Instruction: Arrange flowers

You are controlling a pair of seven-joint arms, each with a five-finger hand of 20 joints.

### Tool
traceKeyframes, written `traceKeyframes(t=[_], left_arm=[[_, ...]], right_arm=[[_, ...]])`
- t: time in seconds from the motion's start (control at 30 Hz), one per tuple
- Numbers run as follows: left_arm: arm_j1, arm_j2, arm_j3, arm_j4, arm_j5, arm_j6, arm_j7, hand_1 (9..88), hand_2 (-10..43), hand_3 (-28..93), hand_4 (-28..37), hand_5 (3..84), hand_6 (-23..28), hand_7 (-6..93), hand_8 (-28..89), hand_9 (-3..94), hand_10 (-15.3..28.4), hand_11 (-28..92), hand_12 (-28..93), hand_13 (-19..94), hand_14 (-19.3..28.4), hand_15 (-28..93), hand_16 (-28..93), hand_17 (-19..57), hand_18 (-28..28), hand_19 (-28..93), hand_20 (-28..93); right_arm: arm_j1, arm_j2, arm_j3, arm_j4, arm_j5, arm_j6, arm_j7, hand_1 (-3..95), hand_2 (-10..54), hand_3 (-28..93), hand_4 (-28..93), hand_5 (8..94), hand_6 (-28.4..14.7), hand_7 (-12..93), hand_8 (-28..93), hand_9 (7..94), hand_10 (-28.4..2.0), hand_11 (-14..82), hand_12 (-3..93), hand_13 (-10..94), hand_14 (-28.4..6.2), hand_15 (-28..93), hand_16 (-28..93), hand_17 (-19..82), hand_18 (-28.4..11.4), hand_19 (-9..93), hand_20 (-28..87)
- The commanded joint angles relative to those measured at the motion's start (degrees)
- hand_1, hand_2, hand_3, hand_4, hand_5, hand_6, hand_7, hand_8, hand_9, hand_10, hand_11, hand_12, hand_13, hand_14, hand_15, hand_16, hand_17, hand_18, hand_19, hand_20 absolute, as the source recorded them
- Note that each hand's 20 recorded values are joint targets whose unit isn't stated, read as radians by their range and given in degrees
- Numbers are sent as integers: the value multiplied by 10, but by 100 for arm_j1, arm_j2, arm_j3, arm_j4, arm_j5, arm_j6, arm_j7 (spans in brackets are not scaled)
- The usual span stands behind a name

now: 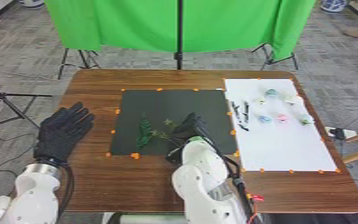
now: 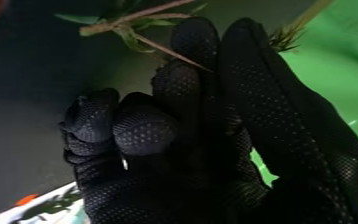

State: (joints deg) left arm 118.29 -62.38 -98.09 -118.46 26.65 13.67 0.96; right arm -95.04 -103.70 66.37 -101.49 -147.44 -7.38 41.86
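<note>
My right hand (image 1: 190, 128) is over the right part of the black mat (image 1: 177, 100), with a thin green sprig (image 1: 161, 134) at its fingers' left side. In the right wrist view, my right hand (image 2: 286, 107) has its fingers curled and its thumb closed against them, pinching the sprig (image 2: 118, 24), whose brown stems and leaves spread past the fingertips. A green fern-like leaf (image 1: 145, 132) lies on the mat to the left. My left hand (image 1: 64, 131) is held open left of the mat, fingers straight, holding nothing.
On the white sheet (image 1: 286, 152) at the right lie small pale flowers (image 1: 282, 118) and dark stems (image 1: 238, 111). Orange tape (image 1: 135, 156) marks the mat's edges. A green cloth (image 1: 131, 25) hangs behind the wooden table (image 1: 95, 187).
</note>
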Motion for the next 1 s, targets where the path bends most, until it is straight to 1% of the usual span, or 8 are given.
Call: traceKeyframes(t=[0.03,0.17,0.23,0.37,0.5,0.7,0.8,1.0], left_arm=[[145,32,-69,27,-31,-47,53,306,138,741,-240,463,95,86,-79,395,139,170,121,303,154,387,-53,-36,144,306,156],[155,-40,-101,18,-12,-94,61,306,138,742,-241,463,95,86,-79,395,140,171,121,303,153,388,-53,-36,145,306,156],[183,-55,-114,2,-30,-107,88,306,138,742,-241,463,94,86,-79,395,140,171,121,303,153,387,-54,-36,145,306,156],[271,-153,-214,-58,-54,-115,300,306,138,743,-241,463,95,87,-79,395,140,172,121,303,153,388,-53,-36,144,306,156],[462,-233,-372,-149,-89,-73,414,306,138,743,-242,463,95,88,-78,395,139,172,122,303,153,390,-54,-36,144,307,156],[542,-302,-449,-167,-89,-84,427,307,139,742,-242,464,96,89,-79,396,139,175,122,303,153,388,-54,-36,144,307,156],[511,-324,-443,-155,-83,-90,417,307,140,741,-243,464,96,89,-79,396,139,175,122,303,153,388,-54,-36,144,307,156],[470,-350,-534,-140,-53,-93,483,307,141,740,-243,464,96,91,-78,396,141,175,123,304,153,390,-54,-36,144,308,156]], right_arm=[[-146,-6,32,48,478,281,180,579,-95,677,-243,677,-65,283,125,748,-134,492,526,688,-173,770,501,423,-284,932,495],[-116,31,55,-90,917,401,291,497,-95,713,-238,645,-80,181,-74,729,-147,515,470,677,-179,765,482,413,-284,932,486],[-116,93,37,-177,968,360,243,467,-95,726,-232,635,-85,162,-88,728,-158,516,441,674,-180,761,472,411,-284,932,483],[-136,421,-67,-476,1056,442,-53,418,-95,741,-211,633,-86,157,-87,725,-177,538,381,669,-186,760,461,401,-284,932,477],[-232,915,-82,-794,820,62,-499,349,0,743,-202,648,-89,157,-86,721,-197,516,352,648,-199,750,449,379,-284,929,465],[-315,1314,-166,-918,-310,-763,-943,409,-92,693,-240,665,-73,316,-90,676,-206,501,345,617,-199,744,420,354,-284,924,432],[-385,1324,-205,-900,-575,-1124,-1025,424,-95,637,-276,658,-71,375,-96,669,-207,517,358,613,-201,747,427,352,-284,923,436],[-555,1214,-222,-888,-479,-1249,-1065,427,-95,627,-282,663,-69,397,-104,666,-207,524,361,612,-200,747,430,351,-284,920,441]])
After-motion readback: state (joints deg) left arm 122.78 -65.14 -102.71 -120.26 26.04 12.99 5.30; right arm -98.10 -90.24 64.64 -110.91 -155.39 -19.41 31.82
